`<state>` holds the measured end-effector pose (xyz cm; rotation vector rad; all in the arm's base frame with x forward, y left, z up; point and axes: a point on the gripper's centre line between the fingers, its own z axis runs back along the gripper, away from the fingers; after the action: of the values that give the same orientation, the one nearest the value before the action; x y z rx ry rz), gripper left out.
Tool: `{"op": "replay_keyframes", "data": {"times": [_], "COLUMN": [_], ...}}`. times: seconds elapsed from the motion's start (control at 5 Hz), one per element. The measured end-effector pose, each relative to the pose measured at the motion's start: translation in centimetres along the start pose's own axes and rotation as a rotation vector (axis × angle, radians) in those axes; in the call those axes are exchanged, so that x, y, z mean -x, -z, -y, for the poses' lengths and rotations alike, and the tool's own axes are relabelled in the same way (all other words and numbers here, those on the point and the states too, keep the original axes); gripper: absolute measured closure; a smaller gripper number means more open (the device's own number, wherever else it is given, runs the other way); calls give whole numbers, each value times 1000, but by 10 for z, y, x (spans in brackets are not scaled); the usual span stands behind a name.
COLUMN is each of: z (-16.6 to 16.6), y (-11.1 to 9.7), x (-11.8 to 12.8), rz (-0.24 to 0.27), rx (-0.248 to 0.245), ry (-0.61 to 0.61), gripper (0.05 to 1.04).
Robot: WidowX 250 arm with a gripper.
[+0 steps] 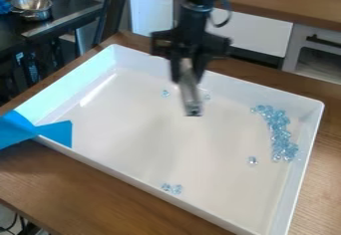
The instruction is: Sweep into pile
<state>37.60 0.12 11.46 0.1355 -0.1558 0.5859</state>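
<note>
The black gripper [188, 72] hangs over the back middle of the white tray [136, 181], shut on a narrow grey tool [189, 94] that points down. Whether the tool's lower end touches the tray floor, I cannot tell. Light-blue clear beads [278, 129] lie in a long cluster near the right wall. One loose bead [252, 161] is just left of that cluster. Two or so beads [172, 188] lie near the front wall. At the back, one bead [165, 93] is left of the tool and another [207, 97] is right of it.
Blue tape [37, 131] covers the tray's left corner and runs onto the wooden table [86, 194]. The tray's raised walls surround the beads. A metal pot [31, 7] stands on a dark surface at the upper left, beyond the table.
</note>
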Motion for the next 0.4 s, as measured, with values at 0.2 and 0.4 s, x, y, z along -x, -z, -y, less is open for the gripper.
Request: {"op": "replay_keyframes", "data": {"times": [0.2, 0.4], "z": [-32, -46], "y": [14, 18], "x": [10, 30], "rz": [43, 19], "rx": [-80, -97], "ry": [25, -10], "gripper": [713, 713]}}
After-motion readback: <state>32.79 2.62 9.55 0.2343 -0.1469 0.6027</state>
